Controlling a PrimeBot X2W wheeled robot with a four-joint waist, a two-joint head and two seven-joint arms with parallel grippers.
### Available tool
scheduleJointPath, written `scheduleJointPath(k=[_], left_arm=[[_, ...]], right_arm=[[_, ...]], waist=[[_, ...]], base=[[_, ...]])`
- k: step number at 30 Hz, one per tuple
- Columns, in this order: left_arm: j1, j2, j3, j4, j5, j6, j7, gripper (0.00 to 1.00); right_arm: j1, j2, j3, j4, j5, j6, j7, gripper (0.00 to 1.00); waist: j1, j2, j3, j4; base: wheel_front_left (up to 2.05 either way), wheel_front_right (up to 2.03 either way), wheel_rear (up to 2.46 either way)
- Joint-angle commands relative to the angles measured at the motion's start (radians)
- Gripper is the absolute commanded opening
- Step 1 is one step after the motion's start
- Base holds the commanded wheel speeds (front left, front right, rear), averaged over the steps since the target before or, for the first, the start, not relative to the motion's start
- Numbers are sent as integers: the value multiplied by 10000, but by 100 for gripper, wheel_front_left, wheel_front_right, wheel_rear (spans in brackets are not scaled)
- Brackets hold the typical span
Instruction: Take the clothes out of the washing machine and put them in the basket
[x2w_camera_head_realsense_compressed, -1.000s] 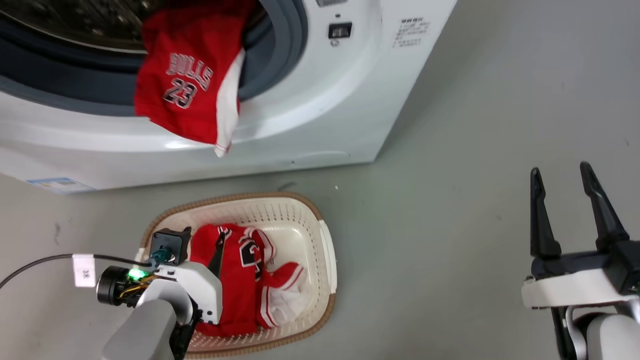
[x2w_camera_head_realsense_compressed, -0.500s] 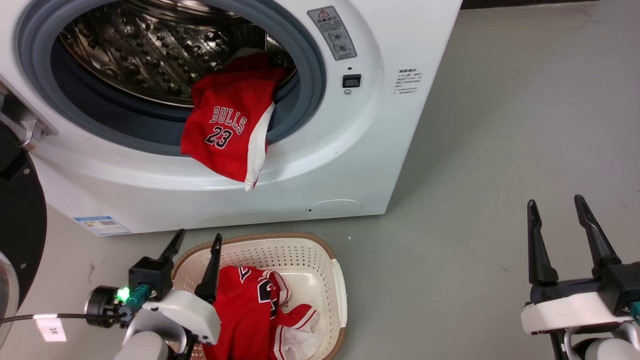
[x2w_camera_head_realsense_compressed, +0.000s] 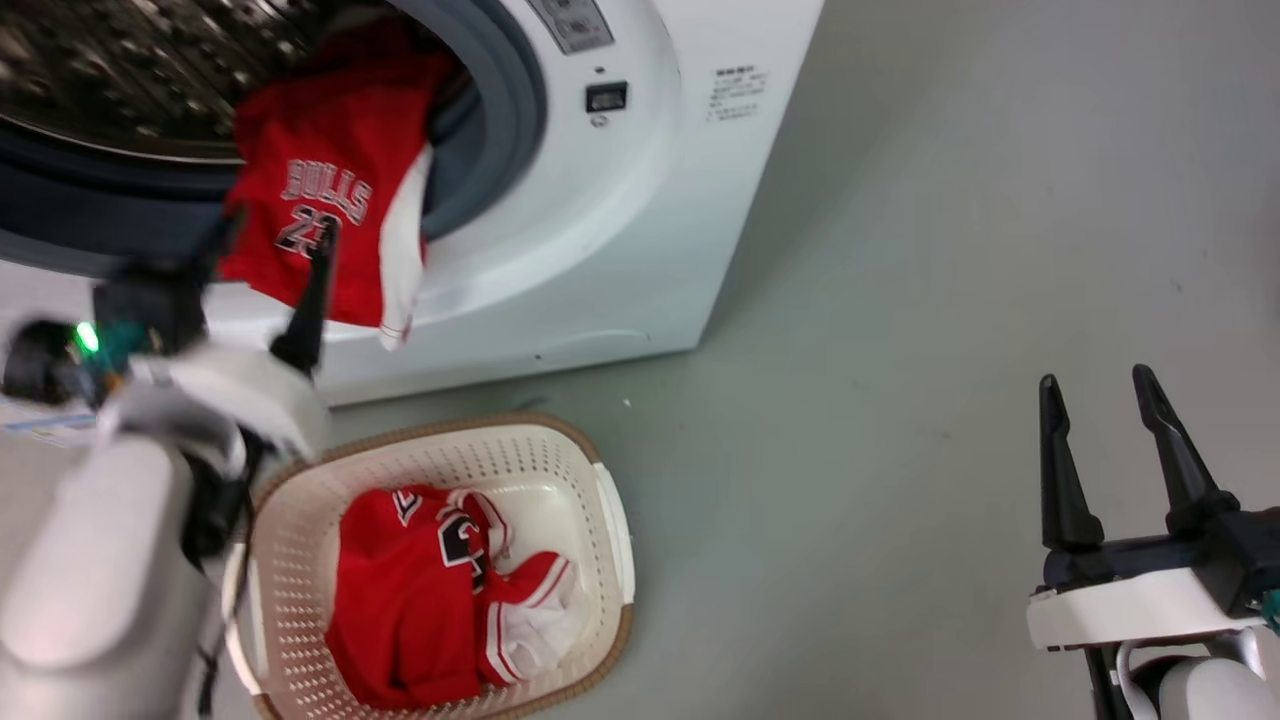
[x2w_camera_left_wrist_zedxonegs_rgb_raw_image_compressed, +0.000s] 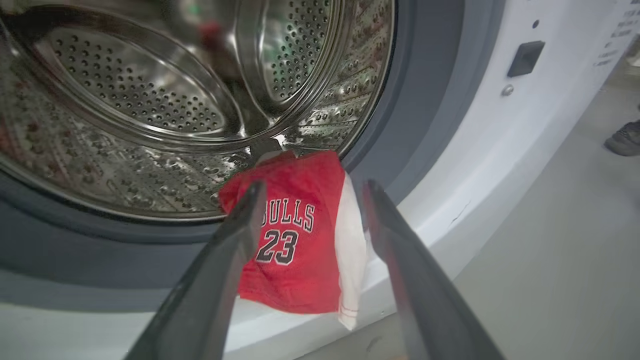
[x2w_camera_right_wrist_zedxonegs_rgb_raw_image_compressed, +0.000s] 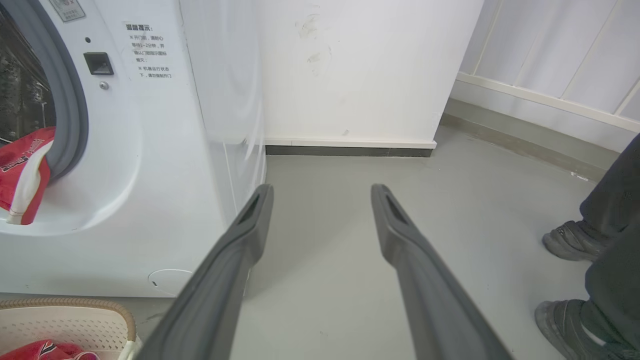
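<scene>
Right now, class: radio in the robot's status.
Left gripper open, facing jersey draped from washing machine. Right gripper open, idle. Red clothes already in basket. Nothing blocking.

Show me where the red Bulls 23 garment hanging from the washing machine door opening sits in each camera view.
Head view: red 23 garment, upper left, draped over the grey door ring.
Left wrist view: lower centre, framed by the left tool.
Right wrist view: far left edge, mid-height.
Shared landmark: the black square socket beside the door ring, right of the garment in every view.
</scene>
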Motion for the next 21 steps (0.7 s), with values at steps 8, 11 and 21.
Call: scheduleJointPath(k=[8,11,21], left_arm=[[-3638,1153,-309,987,-358,-537,3335,100],[-4828,1462,-589,1545,-510,-617,4632,100],[-8180,2210,-595,3623,-734,-508,7600,100]], right_arm=[[-658,23,361,-233,586,-14,-24,100],[-827,23,472,-287,787,-14,-24,100],[-1235,23,1117,-438,1402,-14,-24,100]], waist=[[0,0,2131,-1210],[0,0,2628,-1474],[0,0,3967,-2429]], base=[[0,0,0],[0,0,0],[0,0,0]])
